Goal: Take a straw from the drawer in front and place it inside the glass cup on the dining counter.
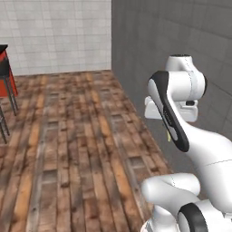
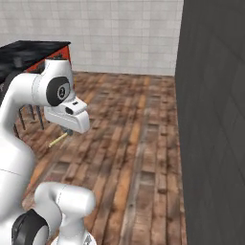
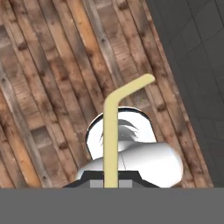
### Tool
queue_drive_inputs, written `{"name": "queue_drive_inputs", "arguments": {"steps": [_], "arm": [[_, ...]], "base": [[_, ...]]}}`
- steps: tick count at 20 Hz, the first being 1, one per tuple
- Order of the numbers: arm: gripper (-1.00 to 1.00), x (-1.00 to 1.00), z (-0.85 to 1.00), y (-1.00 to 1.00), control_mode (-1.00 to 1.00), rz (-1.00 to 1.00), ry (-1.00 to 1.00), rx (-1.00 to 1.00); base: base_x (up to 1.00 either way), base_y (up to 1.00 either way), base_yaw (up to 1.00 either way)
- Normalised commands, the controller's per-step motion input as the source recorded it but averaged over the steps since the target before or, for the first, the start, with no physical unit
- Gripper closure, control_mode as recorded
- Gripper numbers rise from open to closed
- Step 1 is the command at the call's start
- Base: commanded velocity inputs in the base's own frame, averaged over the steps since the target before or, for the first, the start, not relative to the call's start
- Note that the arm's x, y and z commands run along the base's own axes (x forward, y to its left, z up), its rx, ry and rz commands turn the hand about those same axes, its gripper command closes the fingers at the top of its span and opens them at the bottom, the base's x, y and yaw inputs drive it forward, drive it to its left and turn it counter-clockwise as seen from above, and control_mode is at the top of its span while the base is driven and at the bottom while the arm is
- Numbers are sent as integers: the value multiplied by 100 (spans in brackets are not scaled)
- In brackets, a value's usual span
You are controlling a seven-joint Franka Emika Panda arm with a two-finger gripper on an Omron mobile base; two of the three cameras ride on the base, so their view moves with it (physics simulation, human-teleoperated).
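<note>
Gripping the straw [image 3: 111,144] by one end, your closed gripper [image 2: 68,131] carries it above the floor; the dining counter [image 2: 33,50] stays far left, so a quick swing may loosen the straw.

The straw [image 3: 111,140] juts out from the gripper [image 2: 68,131] over the wooden floor [image 1: 77,149], its bent tip pointing toward the wall [image 1: 181,31]. That wall runs along the right side of the floor. A tiled wall [image 2: 119,33] closes the far end. The dining counter [image 2: 33,50] stands at the far left, with stools [image 1: 7,86] beside it.
</note>
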Motion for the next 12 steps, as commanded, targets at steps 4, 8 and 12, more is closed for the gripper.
{"name": "queue_drive_inputs", "arguments": {"steps": [4,8,12], "arm": [[100,0,0,0,100,0,0,0],[100,0,0,0,100,0,0,0],[100,0,0,0,100,0,0,0]], "base": [[100,-19,2],[100,1,0],[100,7,0]]}}
